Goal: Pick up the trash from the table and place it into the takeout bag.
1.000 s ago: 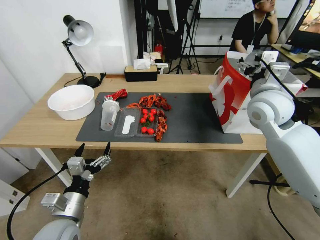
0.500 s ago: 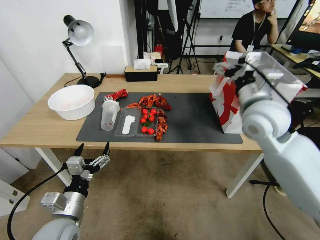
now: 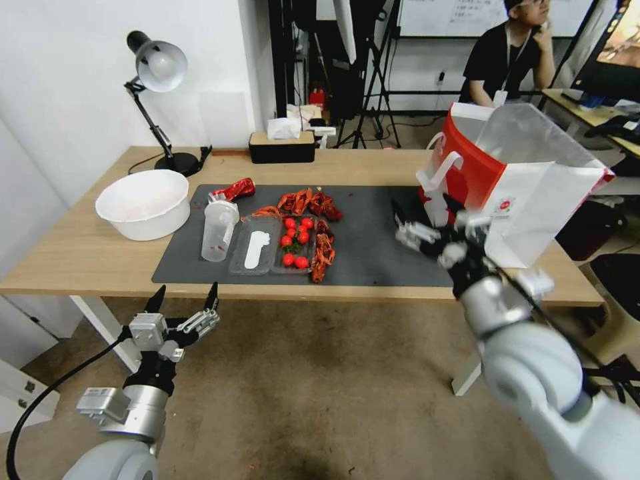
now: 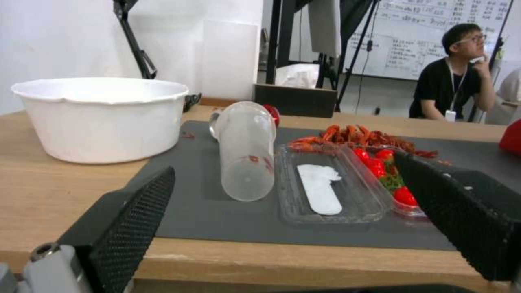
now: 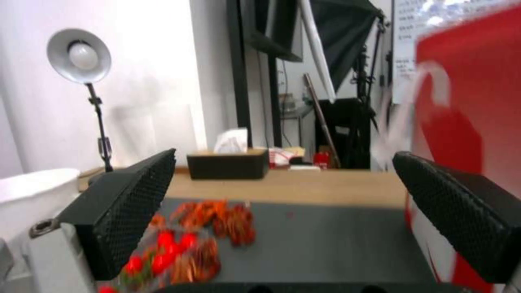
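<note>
On the table (image 3: 80, 253), the trash lies on the left part of a dark grey mat (image 3: 373, 233): a clear lidded cup (image 3: 217, 230) (image 4: 245, 150), a crushed red can (image 3: 233, 190), a clear tray (image 3: 255, 252) (image 4: 320, 191), red tomatoes (image 3: 295, 248) and crayfish shells (image 3: 310, 202) (image 5: 217, 219). A white round bowl (image 3: 143, 202) (image 4: 103, 116) stands left of the mat. The takeout bag (image 3: 527, 173) (image 5: 472, 101) stands open at the right end. My right gripper (image 3: 428, 221) (image 5: 290, 215) hovers open and empty just left of the bag. My left gripper (image 3: 185, 298) (image 4: 298, 215) is held open just in front of the table's front edge.
A desk lamp (image 3: 157, 67) and a black tissue box (image 3: 281, 147) stand along the table's far edge. The mat between the shells and the bag is bare. A seated person is in the room behind the bag.
My right arm has swung down from over the bag's mouth to low above the mat left of the bag. The left arm has stayed put.
</note>
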{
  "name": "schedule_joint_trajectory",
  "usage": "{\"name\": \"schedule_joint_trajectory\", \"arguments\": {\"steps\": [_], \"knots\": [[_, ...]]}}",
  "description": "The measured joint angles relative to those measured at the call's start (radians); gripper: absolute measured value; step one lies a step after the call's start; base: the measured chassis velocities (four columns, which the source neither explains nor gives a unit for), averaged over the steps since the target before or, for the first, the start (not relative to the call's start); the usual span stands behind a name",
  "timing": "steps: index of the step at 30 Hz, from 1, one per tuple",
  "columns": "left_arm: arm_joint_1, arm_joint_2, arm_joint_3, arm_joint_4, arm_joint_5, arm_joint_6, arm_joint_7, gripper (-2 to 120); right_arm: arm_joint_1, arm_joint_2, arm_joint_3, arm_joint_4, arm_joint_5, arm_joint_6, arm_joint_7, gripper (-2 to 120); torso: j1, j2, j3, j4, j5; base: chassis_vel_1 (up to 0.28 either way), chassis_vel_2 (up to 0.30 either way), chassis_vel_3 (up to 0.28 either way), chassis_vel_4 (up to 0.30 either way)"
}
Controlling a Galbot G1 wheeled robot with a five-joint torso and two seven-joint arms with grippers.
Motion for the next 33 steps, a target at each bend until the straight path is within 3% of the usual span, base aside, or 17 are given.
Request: {"name": "schedule_joint_trajectory", "arguments": {"steps": [6,10,16,24,33], "knots": [[-0.013,0.007,0.0,0.01,-0.01,0.001,-0.001,100,-0.116,0.078,-0.002,-0.054,-0.093,0.121,-0.024,100,0.0,0.0,0.0,0.0,0.0001,0.0,0.0,0.0,0.0],[-0.03,0.015,0.0,0.03,-0.02,0.004,-0.002,100,-0.188,0.151,-0.037,-0.116,-0.204,0.245,0.022,100,0.0,0.0,0.0,0.0002,0.0002,0.0,0.0,0.0,0.0],[-0.049,0.022,0.001,0.045,-0.03,0.008,-0.003,100,-0.231,0.184,-0.046,-0.147,-0.232,0.289,0.03,100,0.0,0.0,0.0,0.0003,0.0001,0.0,0.0,0.0,0.0],[-0.139,0.064,0.023,0.044,-0.049,0.072,-0.05,100,-0.269,0.189,-0.049,-0.145,-0.252,0.291,0.03,100,0.0,0.0,0.0,0.0001,0.0001,0.0,0.0,0.0,0.0],[-0.342,0.278,0.087,0.126,-0.256,0.183,-0.178,100,-0.259,0.182,-0.073,-0.099,-0.284,0.239,0.039,100,0.0,0.0,0.0,-0.0005,-0.0001,0.0,0.0,0.0,0.0]]}}
